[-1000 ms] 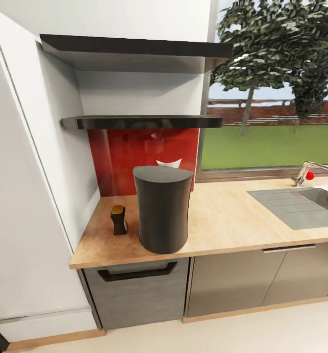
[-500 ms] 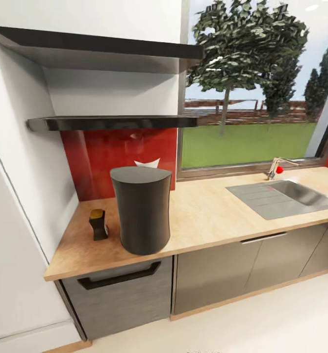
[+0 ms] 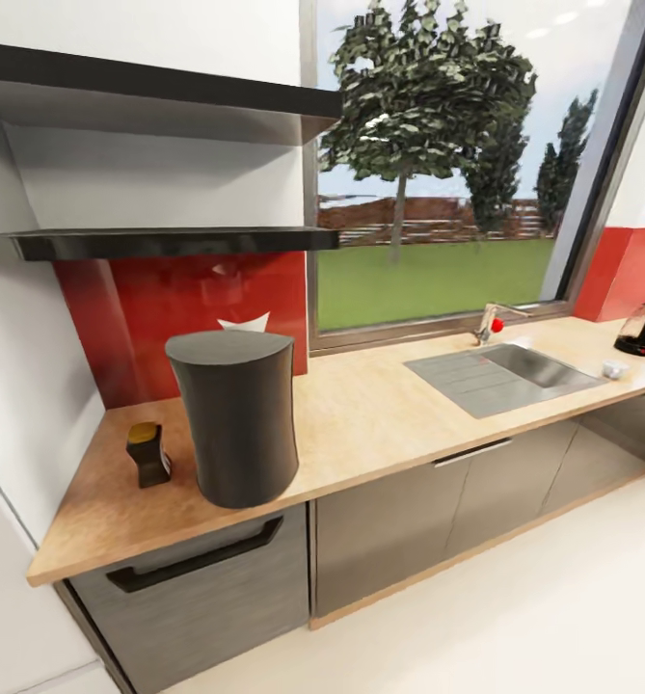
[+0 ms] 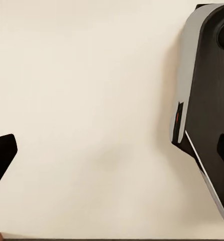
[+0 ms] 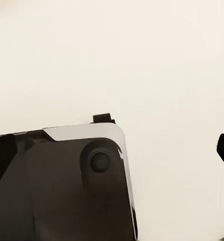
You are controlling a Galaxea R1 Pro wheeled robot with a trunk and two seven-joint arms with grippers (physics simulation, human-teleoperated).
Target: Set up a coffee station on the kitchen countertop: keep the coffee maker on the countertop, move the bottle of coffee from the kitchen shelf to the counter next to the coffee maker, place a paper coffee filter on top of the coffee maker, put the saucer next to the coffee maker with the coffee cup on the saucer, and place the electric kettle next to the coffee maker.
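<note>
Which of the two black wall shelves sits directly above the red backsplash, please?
The lower kitchen shelf: its underside meets the top of the red backsplash, behind the coffee maker. The upper shelf has white wall beneath it.

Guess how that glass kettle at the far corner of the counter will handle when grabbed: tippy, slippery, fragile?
The electric kettle looks round-bellied on a dark base, so probably stable standing. Its glass body likely is slick and fragile; the black handle seems the safer grip. It sits near the kitchen countertop's corner, by the red backsplash.
</note>
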